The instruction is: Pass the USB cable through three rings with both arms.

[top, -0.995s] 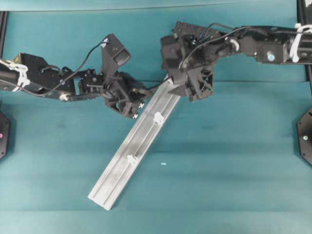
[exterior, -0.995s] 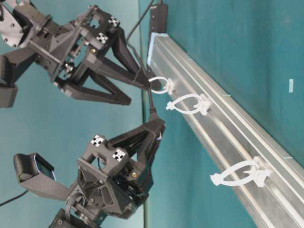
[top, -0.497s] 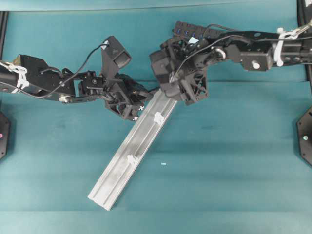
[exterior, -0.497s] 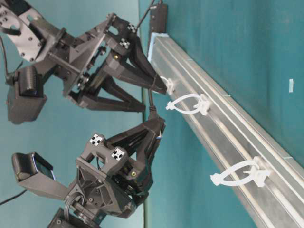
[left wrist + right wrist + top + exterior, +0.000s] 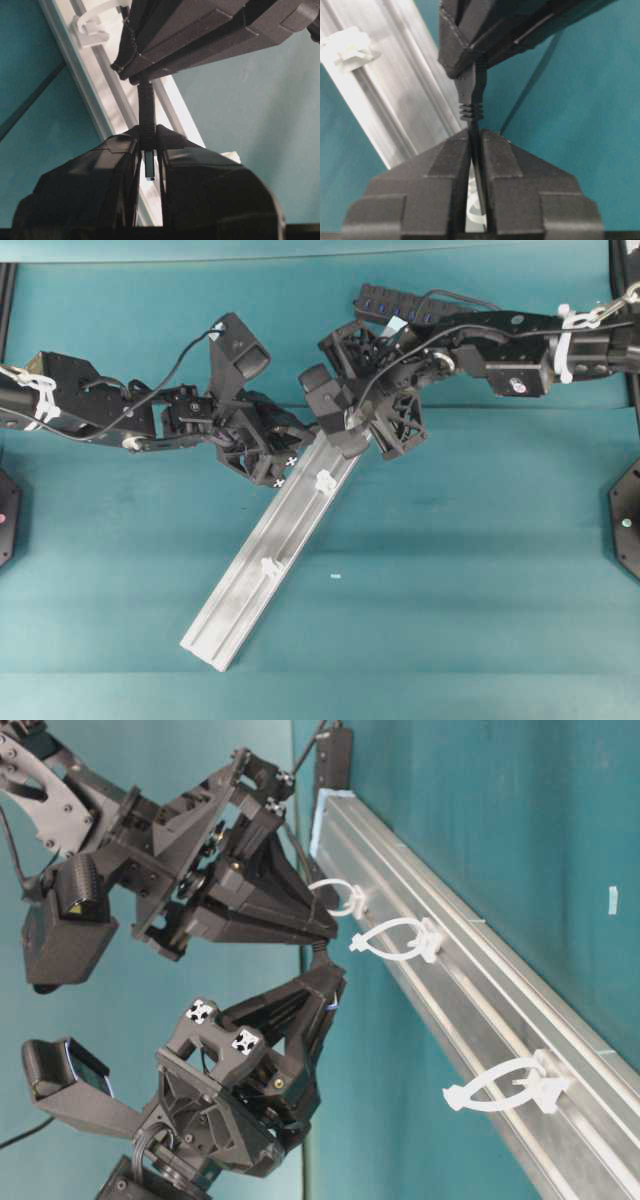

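Teal table (image 5: 480,570); tools' (image 5: 318,432) bulk hides first ring.

Black multi-port hub (image 5: 400,302) at far table edge; small white scrap (image 5: 335,576) on teal tabletop (image 5: 480,570).

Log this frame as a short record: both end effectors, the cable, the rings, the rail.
left end effector: shut on the USB cable's plug
right end effector: shut on the USB cable just behind the plug
rings: three, white, on the rail
rail: silver, diagonal on teal table
handover: both grip the cable beside the end ring
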`<state>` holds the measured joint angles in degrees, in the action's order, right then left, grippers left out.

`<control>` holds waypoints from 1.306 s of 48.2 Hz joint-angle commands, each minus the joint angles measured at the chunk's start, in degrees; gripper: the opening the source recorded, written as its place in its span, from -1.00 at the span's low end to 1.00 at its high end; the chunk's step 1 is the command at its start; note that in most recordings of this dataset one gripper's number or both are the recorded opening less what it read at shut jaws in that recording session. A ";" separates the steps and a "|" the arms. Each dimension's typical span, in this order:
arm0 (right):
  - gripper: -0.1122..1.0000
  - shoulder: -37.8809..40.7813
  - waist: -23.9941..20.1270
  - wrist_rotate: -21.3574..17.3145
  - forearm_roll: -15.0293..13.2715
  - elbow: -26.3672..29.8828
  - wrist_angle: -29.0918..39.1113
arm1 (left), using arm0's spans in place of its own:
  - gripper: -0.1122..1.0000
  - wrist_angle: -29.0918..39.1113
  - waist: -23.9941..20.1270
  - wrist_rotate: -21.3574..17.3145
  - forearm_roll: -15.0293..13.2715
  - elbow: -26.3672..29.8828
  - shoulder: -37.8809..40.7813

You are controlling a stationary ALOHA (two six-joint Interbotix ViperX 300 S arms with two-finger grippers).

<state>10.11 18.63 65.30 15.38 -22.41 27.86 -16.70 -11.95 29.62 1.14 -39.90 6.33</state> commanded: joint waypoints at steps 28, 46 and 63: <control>-0.67 0.00 -0.09 -0.62 -0.26 0.44 1.23 | -0.66 -1.49 0.35 -0.26 0.18 0.35 -1.23; -0.67 -0.09 0.00 -0.62 -0.26 0.26 1.85 | 0.06 -2.02 0.97 0.44 0.18 0.26 -1.32; -0.68 -0.18 -0.18 2.90 -2.81 -0.44 1.76 | 0.98 0.26 3.69 0.26 0.18 -3.78 -8.17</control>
<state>10.02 18.81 67.06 13.45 -22.76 29.79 -16.44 -8.79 30.06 1.14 -42.89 1.76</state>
